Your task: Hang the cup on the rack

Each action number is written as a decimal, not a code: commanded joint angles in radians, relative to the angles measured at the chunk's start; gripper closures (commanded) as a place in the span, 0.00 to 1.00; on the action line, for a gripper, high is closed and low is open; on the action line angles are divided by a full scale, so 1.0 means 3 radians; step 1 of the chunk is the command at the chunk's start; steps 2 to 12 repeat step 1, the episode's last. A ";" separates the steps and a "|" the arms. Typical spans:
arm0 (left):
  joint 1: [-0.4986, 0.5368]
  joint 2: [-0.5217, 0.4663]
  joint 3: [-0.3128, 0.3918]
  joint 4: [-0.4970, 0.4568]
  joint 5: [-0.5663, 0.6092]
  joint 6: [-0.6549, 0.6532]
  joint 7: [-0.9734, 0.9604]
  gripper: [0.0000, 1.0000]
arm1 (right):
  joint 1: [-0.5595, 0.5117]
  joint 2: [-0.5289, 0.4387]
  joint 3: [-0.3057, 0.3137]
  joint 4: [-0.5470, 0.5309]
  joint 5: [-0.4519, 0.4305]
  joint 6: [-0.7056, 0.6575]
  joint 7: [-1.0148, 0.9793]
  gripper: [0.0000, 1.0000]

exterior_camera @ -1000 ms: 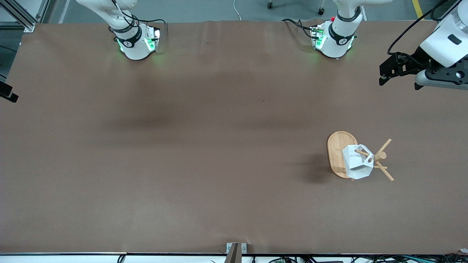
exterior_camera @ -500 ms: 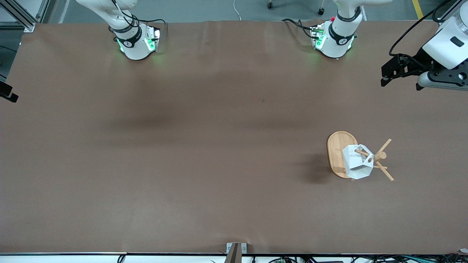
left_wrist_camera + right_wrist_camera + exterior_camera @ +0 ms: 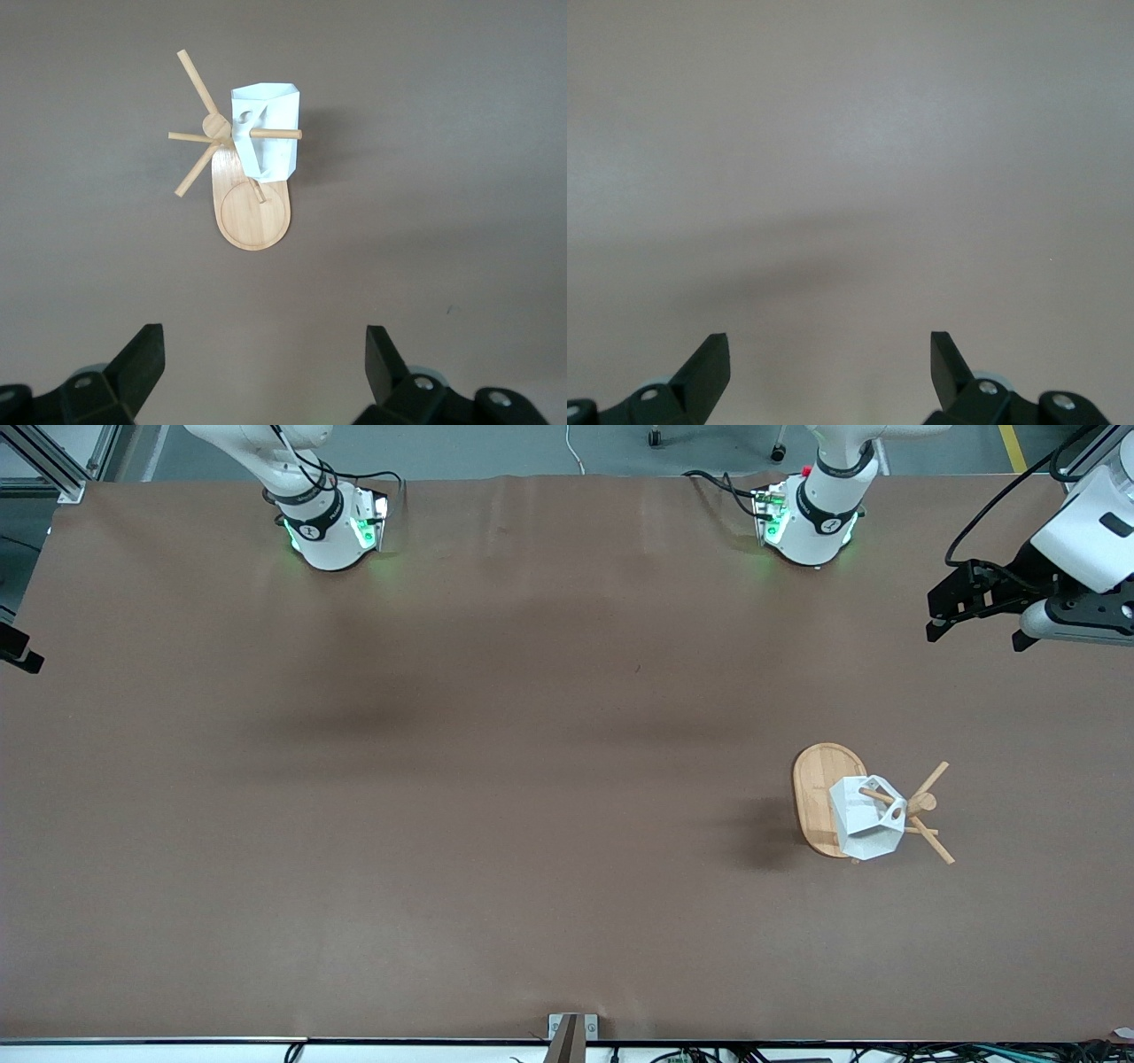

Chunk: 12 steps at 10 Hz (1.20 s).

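Cup (image 3: 866,820) is on the rack (image 3: 828,797): a peg passes through the hole in its tab handle, body hanging beside the post over the oval base. Rack stands toward the left arm's end of the worktop (image 3: 496,797), nearer the front camera than either base.

Change over the last second: left tool (image 3: 974,615) has barely moved. Cup and rack haven't shifted at all across those frames, so the hang holds without support.

Left tool is spread wide and empty, high over bare worktop, well apart from the rack; the left wrist view shows the rack and cup (image 3: 266,133) far off between its fingers (image 3: 146,354).

Right tool (image 3: 830,372) is likewise spread, holding nothing, over bare worktop. It's only just visible at the left edge of the front view, so probably parked high; that arm waits.

Judgement: task looks done, left arm is holding still. Only risk I'd flag is how deep the peg sits in the handle hole, hard to tell from here.
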 commanded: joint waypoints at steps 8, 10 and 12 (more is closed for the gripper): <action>-0.0013 -0.0040 0.0024 -0.0168 -0.0022 0.0055 -0.0050 0.00 | -0.0045 -0.0022 0.0015 -0.0019 -0.0028 -0.0014 -0.0036 0.00; -0.0013 -0.0040 0.0024 -0.0168 -0.0022 0.0055 -0.0050 0.00 | -0.0045 -0.0022 0.0015 -0.0019 -0.0028 -0.0014 -0.0036 0.00; -0.0013 -0.0040 0.0024 -0.0168 -0.0022 0.0055 -0.0050 0.00 | -0.0045 -0.0022 0.0015 -0.0019 -0.0028 -0.0014 -0.0036 0.00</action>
